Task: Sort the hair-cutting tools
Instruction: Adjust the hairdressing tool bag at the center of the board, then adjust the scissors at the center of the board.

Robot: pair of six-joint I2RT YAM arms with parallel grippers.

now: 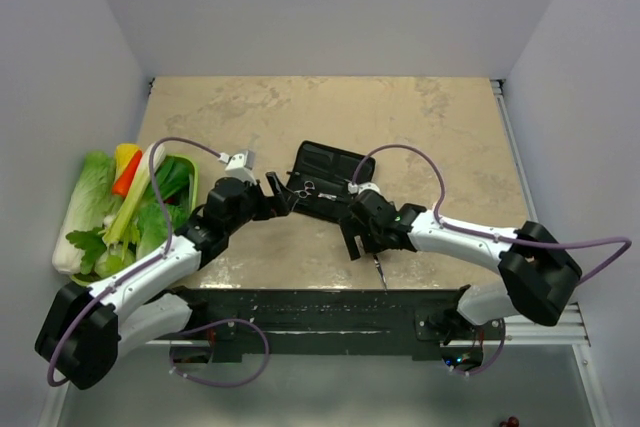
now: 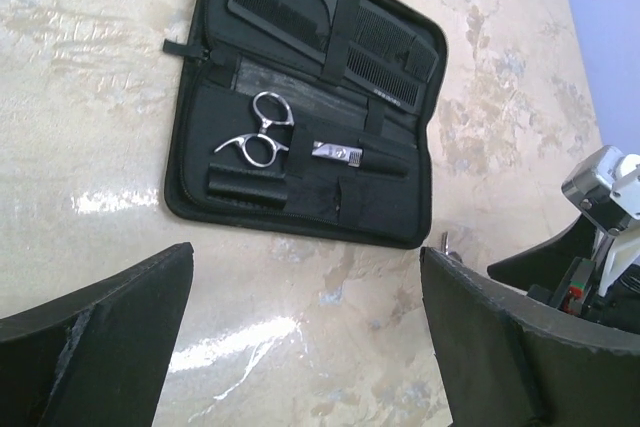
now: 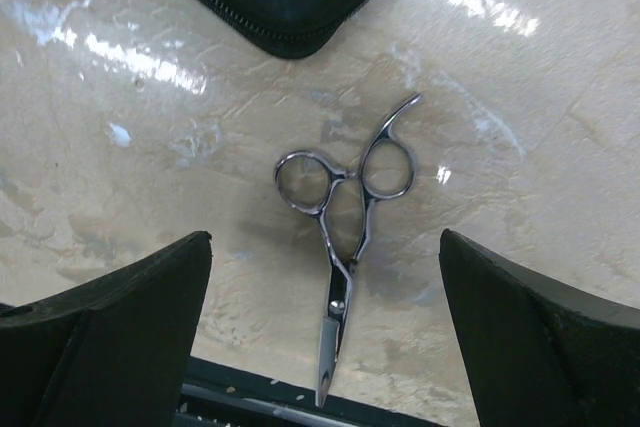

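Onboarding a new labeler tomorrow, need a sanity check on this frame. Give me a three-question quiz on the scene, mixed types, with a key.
1. True or false: both pairs of scissors sit inside the open case.
2. Where are the black combs? A) strapped in the case B) on the bare table C) under the case
3. Which arm's tool hangs over the loose scissors, and is it open or shut?

Key:
1. False. One pair is in the case. The other lies on the table by its near edge.
2. A.
3. The right tool, open.
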